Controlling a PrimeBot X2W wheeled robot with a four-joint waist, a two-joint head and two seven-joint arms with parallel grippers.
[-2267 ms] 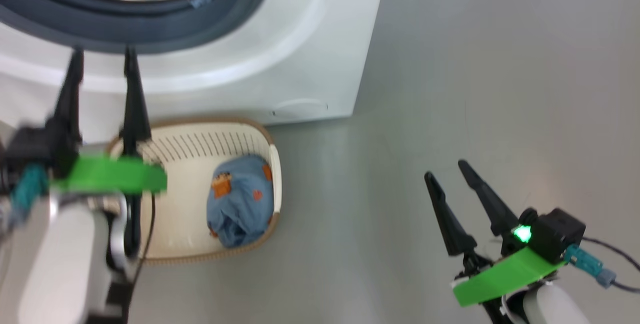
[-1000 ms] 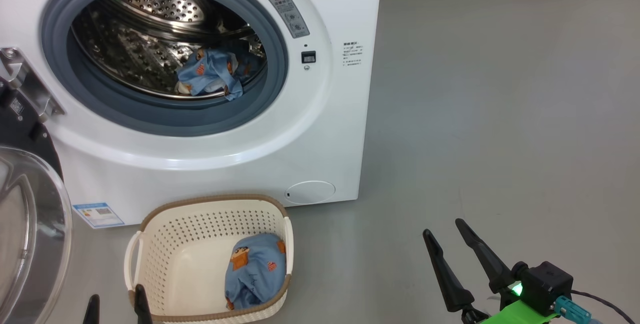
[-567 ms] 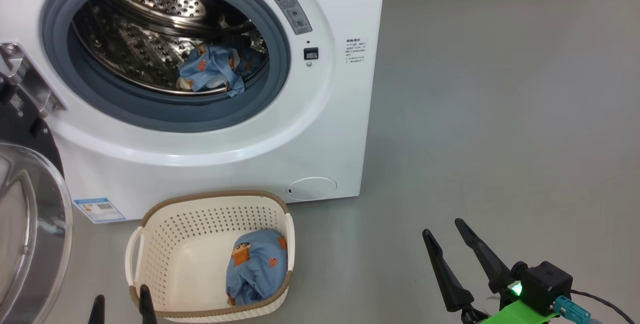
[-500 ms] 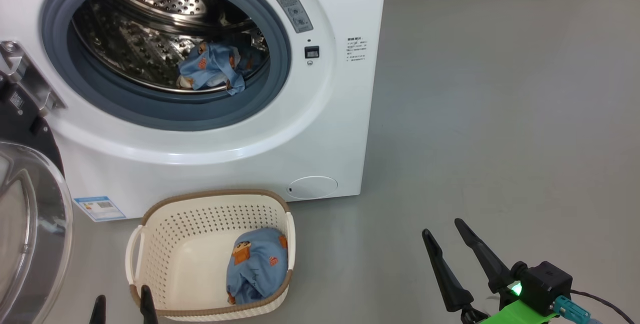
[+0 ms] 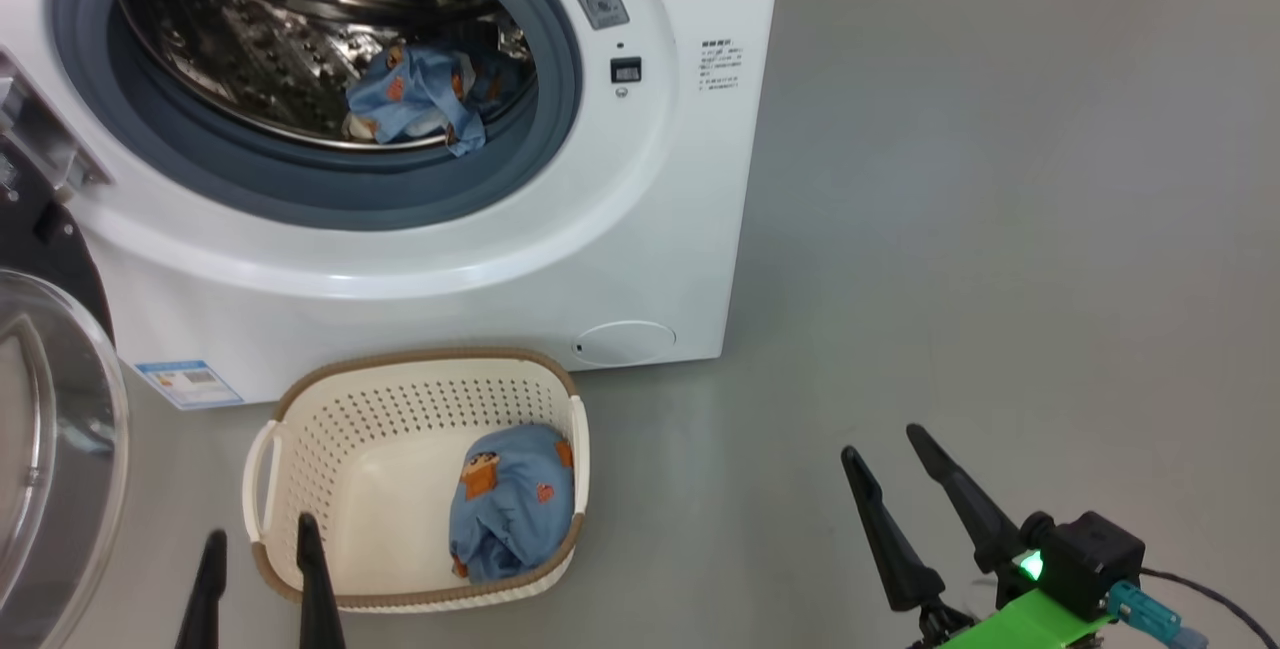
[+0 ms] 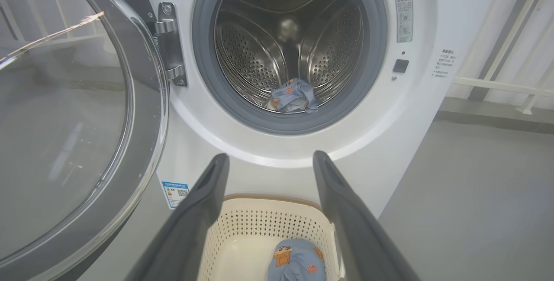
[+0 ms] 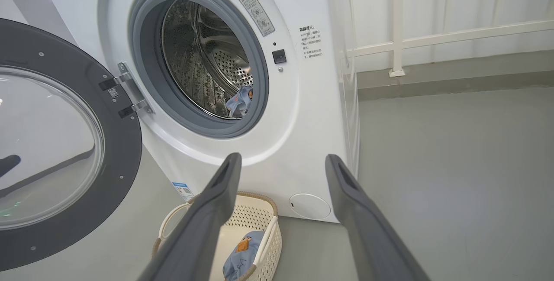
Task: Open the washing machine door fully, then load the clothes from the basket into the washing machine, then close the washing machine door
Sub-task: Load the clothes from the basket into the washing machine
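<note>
The white washing machine (image 5: 660,229) has its black-framed door (image 7: 123,172) swung wide open; the cream basket (image 5: 420,361) sits just before it; the left claw (image 5: 260,527) (spread, empty) hovers at the basket's near rim; the right claw (image 5: 882,441), also spread, is well apart. The left should drop over the garment (image 5: 515,499) by the basket's right wall, pinching deep into its folds; it is bunched, light blue with orange cartoon prints; the other garment (image 5: 415,109) lies inside the machine.
</note>
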